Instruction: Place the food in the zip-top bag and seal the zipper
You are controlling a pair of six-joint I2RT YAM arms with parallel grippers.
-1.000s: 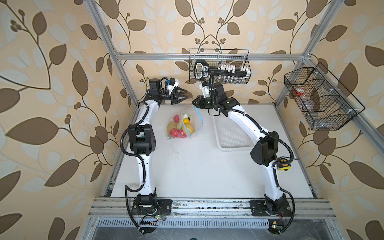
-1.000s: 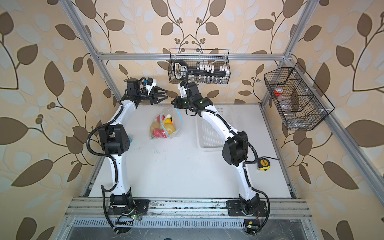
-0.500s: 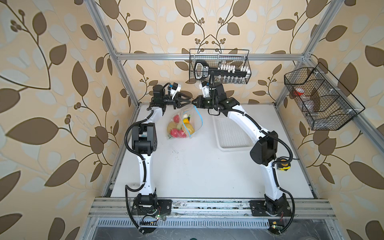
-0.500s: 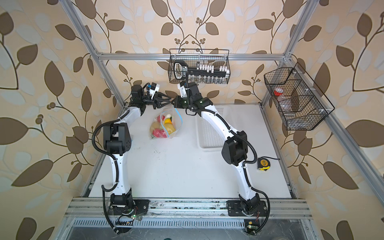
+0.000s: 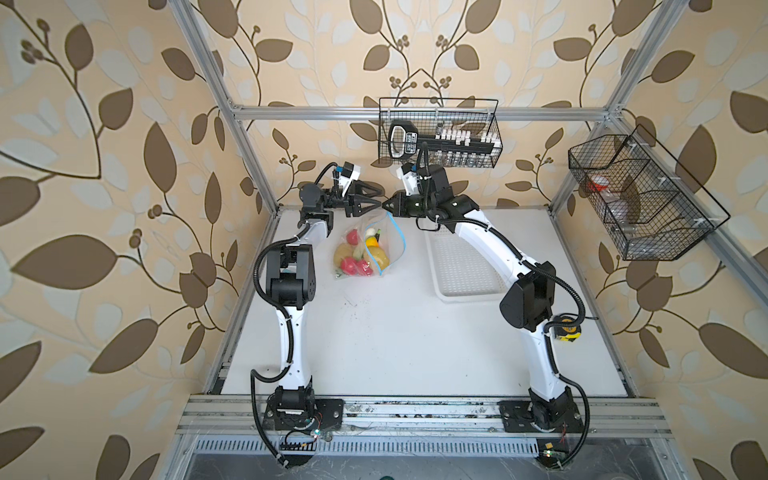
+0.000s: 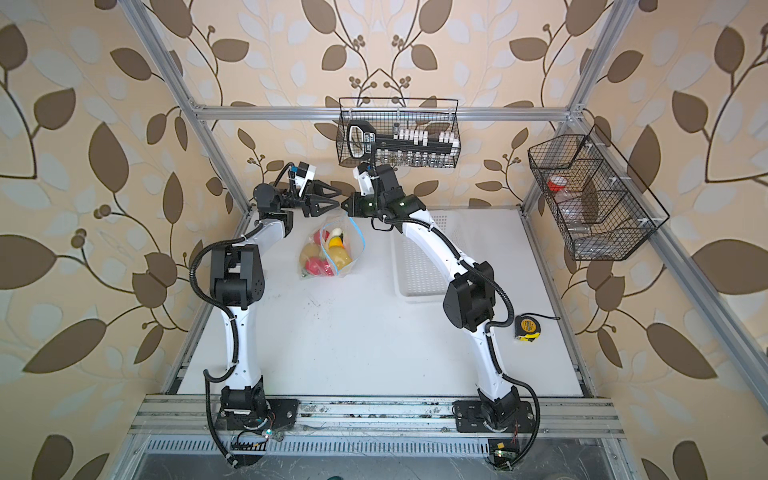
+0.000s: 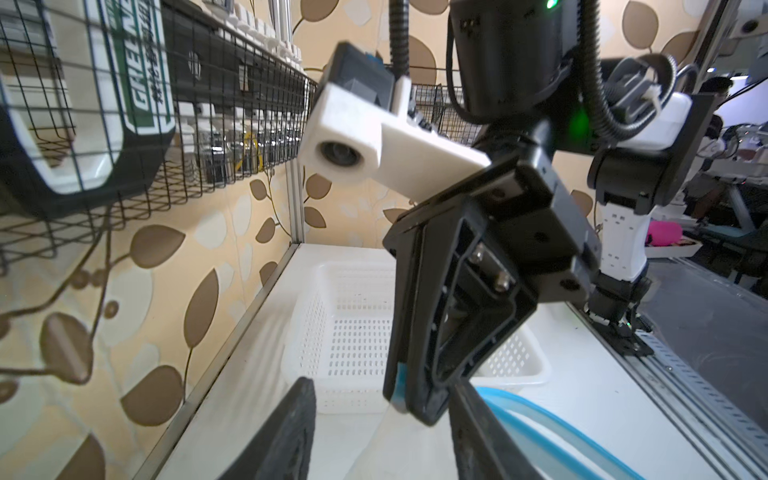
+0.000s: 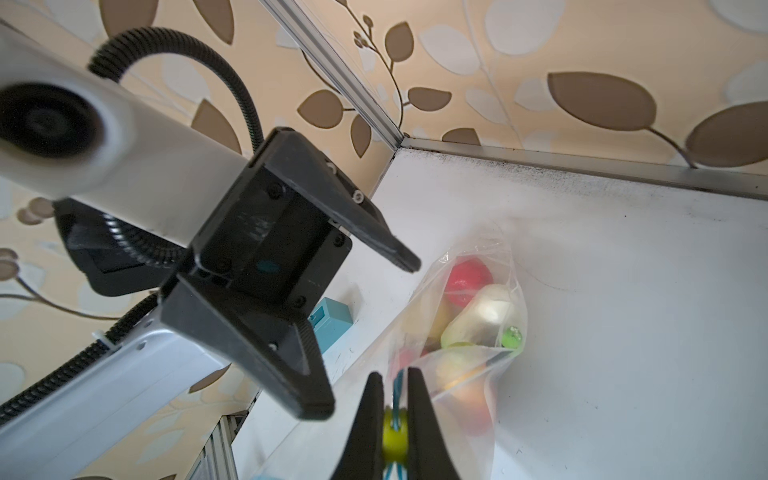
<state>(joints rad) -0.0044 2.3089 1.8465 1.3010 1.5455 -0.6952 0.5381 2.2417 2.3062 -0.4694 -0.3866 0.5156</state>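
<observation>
Zip-top bag (image 5: 397,249) — clear, crinkly plastic film; zipper (image 7: 540,413) smooth blue plastic. Food (image 5: 349,264) glossy, smooth. Basket (image 5: 469,296) — matt white perforated plastic.

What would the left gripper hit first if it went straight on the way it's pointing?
Most likely the right gripper, closed on the zipper just ahead of the open left gripper; depth is hard to judge.

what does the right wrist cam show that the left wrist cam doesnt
Right wrist only: the food inside the zip-top bag, and the zipper pinched by the right gripper. Left wrist only: the white perforated basket and the wire basket on the wall. Both: the open left gripper, the zipper's blue strip, the white table.
</observation>
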